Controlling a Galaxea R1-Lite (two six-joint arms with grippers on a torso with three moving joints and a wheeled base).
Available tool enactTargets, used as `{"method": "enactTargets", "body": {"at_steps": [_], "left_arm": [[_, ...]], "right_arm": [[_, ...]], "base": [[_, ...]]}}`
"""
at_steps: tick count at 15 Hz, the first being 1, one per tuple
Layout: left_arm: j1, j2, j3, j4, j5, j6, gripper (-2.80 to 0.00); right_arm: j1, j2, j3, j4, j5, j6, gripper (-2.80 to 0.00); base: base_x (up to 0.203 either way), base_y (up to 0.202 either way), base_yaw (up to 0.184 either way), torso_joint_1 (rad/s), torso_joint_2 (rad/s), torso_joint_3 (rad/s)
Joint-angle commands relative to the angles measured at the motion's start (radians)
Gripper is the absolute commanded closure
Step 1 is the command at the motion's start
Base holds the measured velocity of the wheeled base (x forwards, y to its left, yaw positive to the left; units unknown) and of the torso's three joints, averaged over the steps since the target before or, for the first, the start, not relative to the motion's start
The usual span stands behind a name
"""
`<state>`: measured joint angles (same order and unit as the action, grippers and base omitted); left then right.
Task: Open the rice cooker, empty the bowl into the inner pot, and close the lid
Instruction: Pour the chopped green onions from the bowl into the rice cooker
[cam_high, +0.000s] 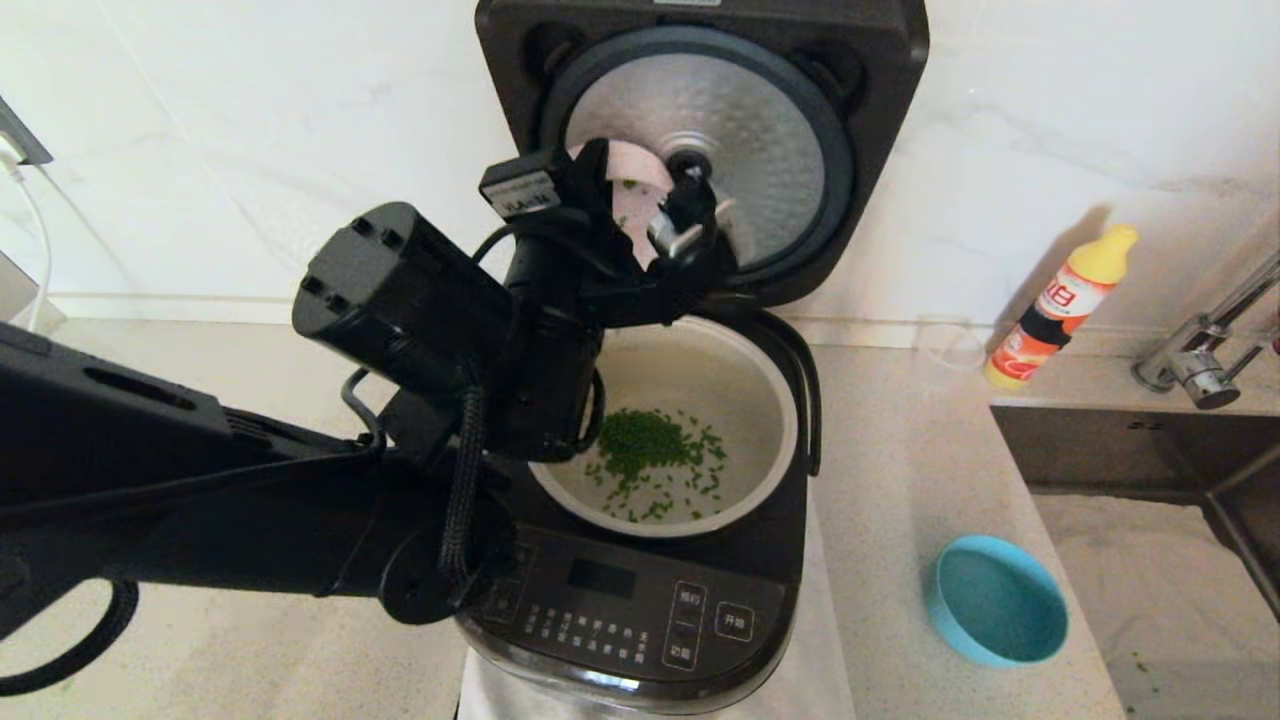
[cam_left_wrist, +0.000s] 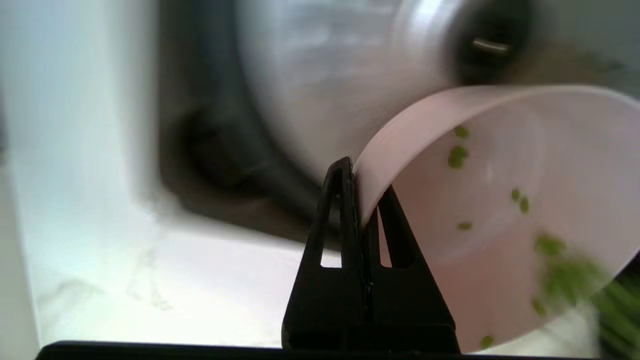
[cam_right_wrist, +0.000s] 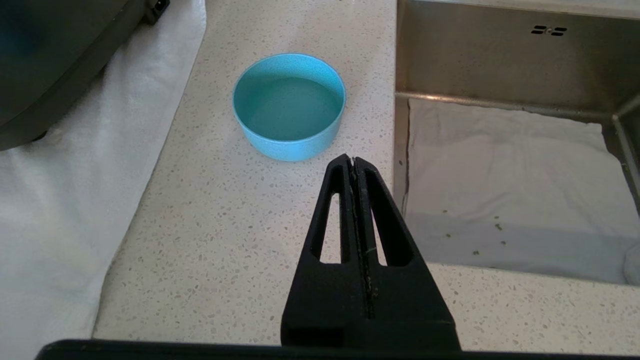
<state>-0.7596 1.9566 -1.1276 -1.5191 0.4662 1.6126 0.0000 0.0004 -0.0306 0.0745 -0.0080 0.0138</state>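
Note:
The black rice cooker (cam_high: 640, 600) stands open, its lid (cam_high: 760, 110) upright at the back with the dimpled silver disc facing me. The pale inner pot (cam_high: 745, 400) holds a heap of green bits (cam_high: 640, 445). My left gripper (cam_high: 685, 225) is above the pot's back rim, close to the lid, shut on the rim of the pink bowl (cam_high: 635, 190). In the left wrist view the gripper (cam_left_wrist: 362, 190) pinches that bowl (cam_left_wrist: 500, 190), which is tipped on its side with a few green bits clinging inside. My right gripper (cam_right_wrist: 354, 162) is shut and empty above the counter.
A blue bowl (cam_high: 995, 600) sits empty on the speckled counter right of the cooker, just ahead of the right gripper. A steel sink (cam_high: 1150, 450) and faucet (cam_high: 1200, 360) lie far right. A yellow-capped bottle (cam_high: 1060, 305) and clear cup (cam_high: 948, 350) stand by the wall.

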Motion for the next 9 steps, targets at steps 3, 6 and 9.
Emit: {"method": "enactTargets", "body": {"at_steps": [3, 6, 9], "left_arm": [[-0.019, -0.029, 0.002, -0.011, -0.038, -0.023, 0.00], [-0.020, -0.039, 0.055, -0.011, -0.042, -0.039, 0.00], [-0.025, -0.069, 0.200, -0.011, -0.052, -0.045, 0.00]], "right_arm": [[0.000, 0.000, 0.000, 0.001, 0.000, 0.000, 0.00], [0.000, 0.000, 0.000, 0.001, 0.000, 0.000, 0.00], [0.000, 0.000, 0.000, 0.001, 0.000, 0.000, 0.00]], "base": [[0.000, 0.000, 0.000, 0.000, 0.00, 0.000], [0.000, 0.000, 0.000, 0.000, 0.00, 0.000], [0.000, 0.000, 0.000, 0.000, 0.00, 0.000]]}}
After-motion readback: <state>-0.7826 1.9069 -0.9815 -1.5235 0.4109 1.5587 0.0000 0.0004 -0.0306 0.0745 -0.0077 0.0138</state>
